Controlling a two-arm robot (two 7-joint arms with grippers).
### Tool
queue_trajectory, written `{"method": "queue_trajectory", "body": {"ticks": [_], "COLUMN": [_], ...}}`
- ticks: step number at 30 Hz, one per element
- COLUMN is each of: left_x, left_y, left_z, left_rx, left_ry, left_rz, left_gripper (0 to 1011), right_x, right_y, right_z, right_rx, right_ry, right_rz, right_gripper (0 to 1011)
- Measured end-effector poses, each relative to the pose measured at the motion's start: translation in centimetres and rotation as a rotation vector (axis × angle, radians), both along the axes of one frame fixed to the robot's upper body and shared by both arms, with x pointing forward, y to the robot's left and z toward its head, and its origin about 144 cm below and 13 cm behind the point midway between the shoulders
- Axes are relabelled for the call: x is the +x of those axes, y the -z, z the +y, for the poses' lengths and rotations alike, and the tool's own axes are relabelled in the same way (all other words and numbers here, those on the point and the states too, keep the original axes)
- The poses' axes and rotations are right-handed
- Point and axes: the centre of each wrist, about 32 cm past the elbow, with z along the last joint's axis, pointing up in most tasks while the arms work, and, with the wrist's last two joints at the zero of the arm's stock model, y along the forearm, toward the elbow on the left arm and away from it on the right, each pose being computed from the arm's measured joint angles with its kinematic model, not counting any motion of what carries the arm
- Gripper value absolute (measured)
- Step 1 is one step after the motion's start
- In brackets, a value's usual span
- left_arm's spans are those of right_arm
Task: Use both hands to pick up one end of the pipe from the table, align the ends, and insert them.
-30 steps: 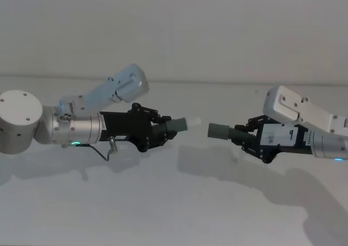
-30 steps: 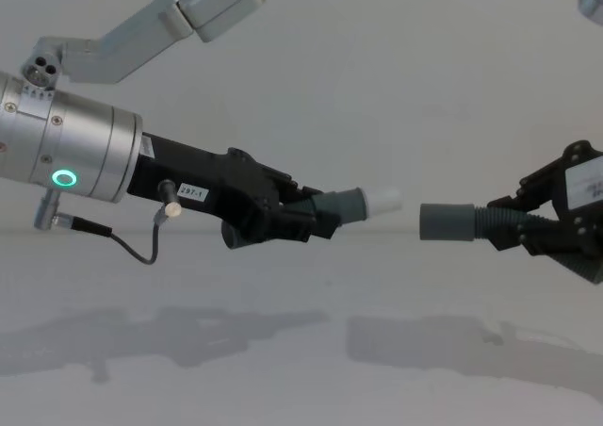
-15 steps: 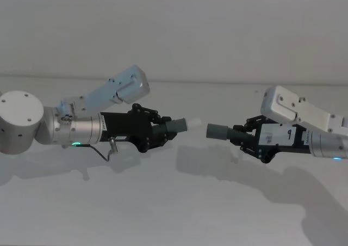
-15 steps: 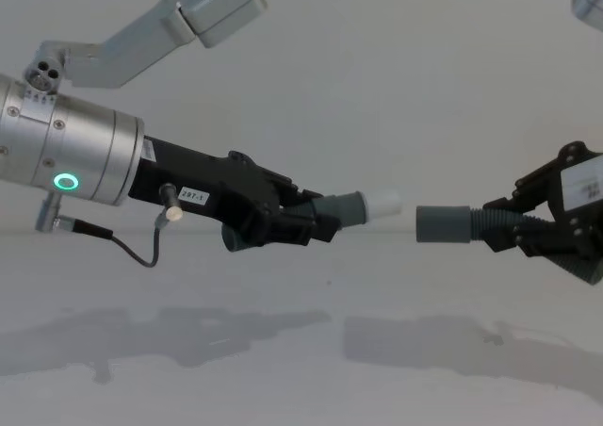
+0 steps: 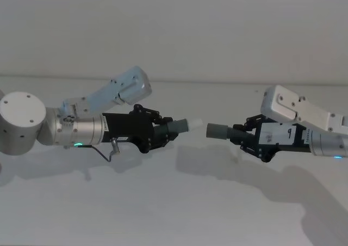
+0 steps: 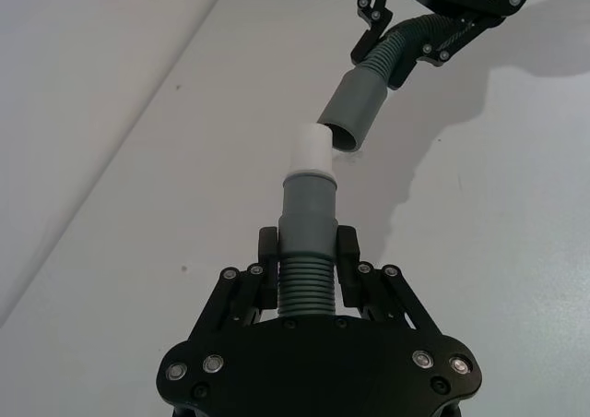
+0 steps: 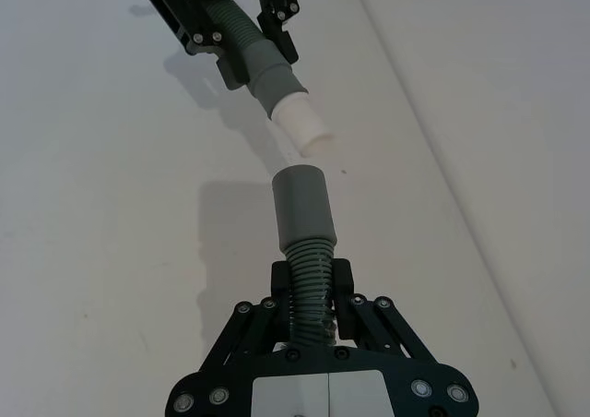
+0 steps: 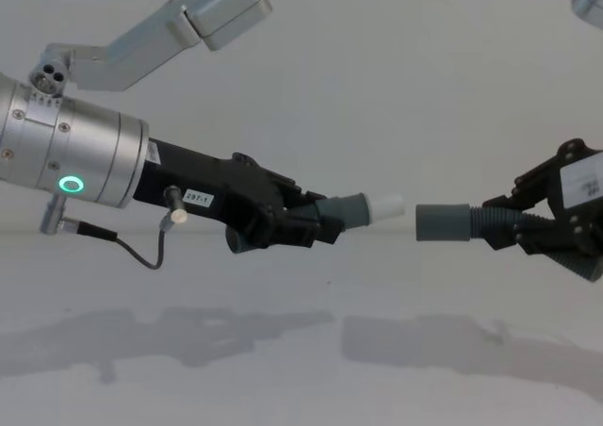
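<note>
Nearest, the white worktop lies bare beneath both arms. Above it the left hand is clamped on the ribbed middle of one pipe piece, its white plug tip pointing right. The right hand grips the ribbed part of the other pipe piece, whose open grey cuff faces the plug across a small gap, slightly off-axis. The pieces look light; the ribbed sections probably flex, so holding near the smooth ends should steady insertion.
</note>
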Motion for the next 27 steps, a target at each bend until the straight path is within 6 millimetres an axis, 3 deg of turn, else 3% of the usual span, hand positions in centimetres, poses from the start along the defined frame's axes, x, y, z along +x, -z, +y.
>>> {"method": "queue_trajectory", "body": {"ticks": [27], "left_x": [0.2], "left_y": [-0.02], "left_z": [-0.43], "left_rx": [0.005], "left_ry": [0.017], "left_rz": [-0.005], "left_gripper": [356], "right_x": [0.35], "right_y": [-0.37], "right_z": [-0.2], "right_rx": [0.002], "right_ry": [-0.022], "right_rz": [-0.008], "right_gripper": [264]}}
